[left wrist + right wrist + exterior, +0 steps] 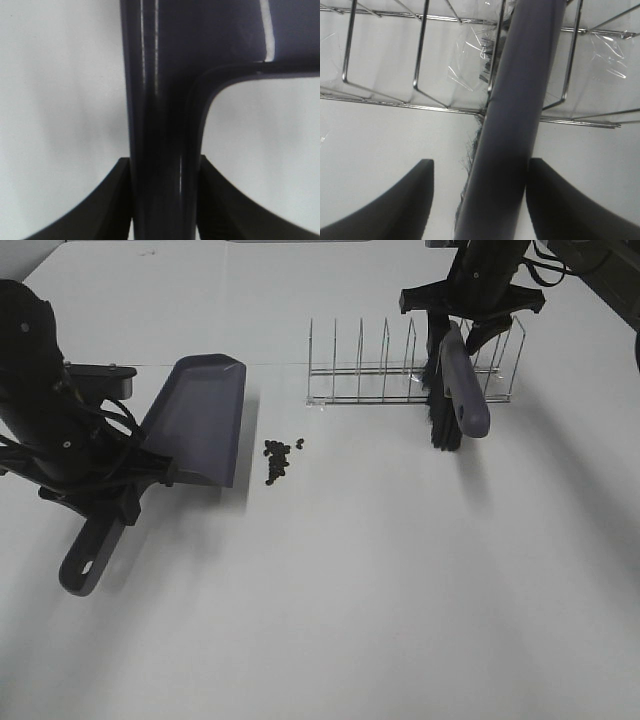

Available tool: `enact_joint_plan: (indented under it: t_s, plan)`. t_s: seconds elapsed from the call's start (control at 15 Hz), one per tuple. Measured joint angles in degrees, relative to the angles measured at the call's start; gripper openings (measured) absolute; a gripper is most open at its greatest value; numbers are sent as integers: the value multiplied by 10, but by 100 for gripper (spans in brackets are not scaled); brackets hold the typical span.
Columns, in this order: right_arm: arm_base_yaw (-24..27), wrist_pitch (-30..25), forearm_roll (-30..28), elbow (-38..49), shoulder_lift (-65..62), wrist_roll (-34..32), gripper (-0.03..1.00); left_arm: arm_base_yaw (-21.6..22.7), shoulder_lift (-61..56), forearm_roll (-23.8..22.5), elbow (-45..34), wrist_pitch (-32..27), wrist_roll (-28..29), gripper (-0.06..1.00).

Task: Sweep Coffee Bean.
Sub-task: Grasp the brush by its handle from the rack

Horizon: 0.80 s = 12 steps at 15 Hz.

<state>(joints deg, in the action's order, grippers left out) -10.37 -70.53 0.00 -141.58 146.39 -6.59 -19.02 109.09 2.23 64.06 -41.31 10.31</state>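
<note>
Currently left jaws pinch dustpan [200, 420]; right jaws straddle brush [465, 390], grip unclear. Loose brush could slip, scattering coffee bean [278, 455] across desk [400, 620].

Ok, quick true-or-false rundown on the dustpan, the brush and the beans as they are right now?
1. The left gripper is shut on the handle of the dustpan. True.
2. The coffee beans lie inside the dustpan. False: they sit on the bare table beside it, on the side towards the wire rack.
3. The right gripper holds the brush. True.
4. The brush's bristles are touching the beans. False: the brush hangs by the wire rack, well apart from them.
</note>
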Motion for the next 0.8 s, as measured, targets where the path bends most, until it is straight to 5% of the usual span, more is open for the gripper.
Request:
enact_joint_plan:
  t_s: [0.4, 0.8]
  plan:
    - [1, 1, 9, 0, 31, 0, 54, 0, -1, -1, 0, 0, 0, 35]
    - [6, -1, 0, 0, 44, -1, 32, 0, -1, -1, 0, 0, 0, 35]
